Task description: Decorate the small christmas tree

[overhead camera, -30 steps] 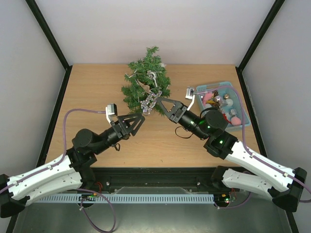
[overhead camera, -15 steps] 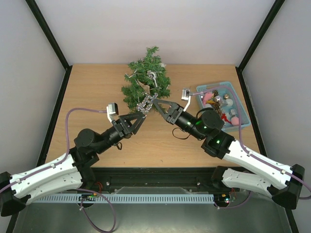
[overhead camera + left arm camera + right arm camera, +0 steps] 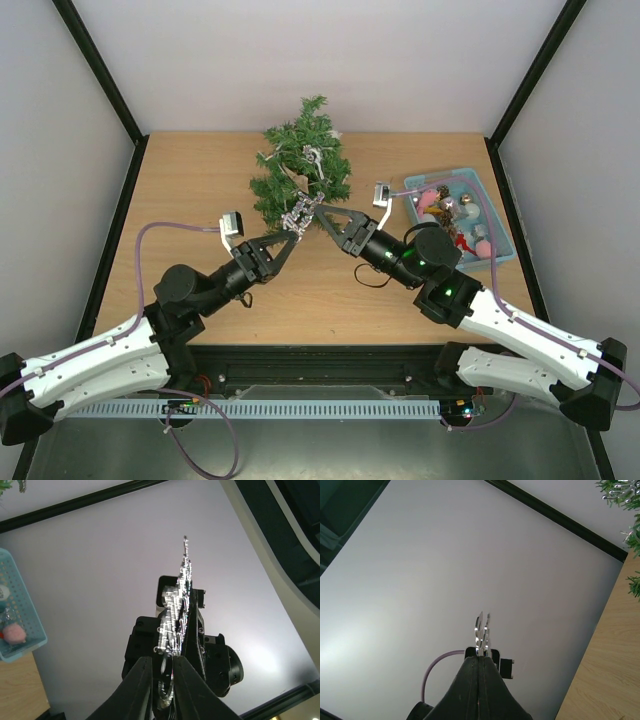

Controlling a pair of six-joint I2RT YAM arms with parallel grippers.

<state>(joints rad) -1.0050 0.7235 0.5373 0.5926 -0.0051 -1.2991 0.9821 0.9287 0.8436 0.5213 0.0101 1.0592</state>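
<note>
The small christmas tree (image 3: 302, 165) stands at the back middle of the table, with silver trim among its branches. In front of it a silver snowflake ornament (image 3: 304, 212) hangs between both grippers. My right gripper (image 3: 320, 217) is shut on its right side; in the right wrist view the ornament's thin silver edge (image 3: 481, 626) sticks out past the pressed-together jaws (image 3: 478, 661). My left gripper (image 3: 292, 236) has its fingers a little apart around the ornament's lower part (image 3: 176, 605), with a gap still between the tips (image 3: 167, 666).
A light-blue basket (image 3: 497, 232) of ornaments sits at the right of the table, also showing in the left wrist view (image 3: 22, 607). Tree branches (image 3: 626, 494) edge the right wrist view. Black frame posts stand at the table's back corners.
The right gripper carried the ornament a little left. The left gripper reached up to it and its fingers stayed slightly apart, now around the ornament.
</note>
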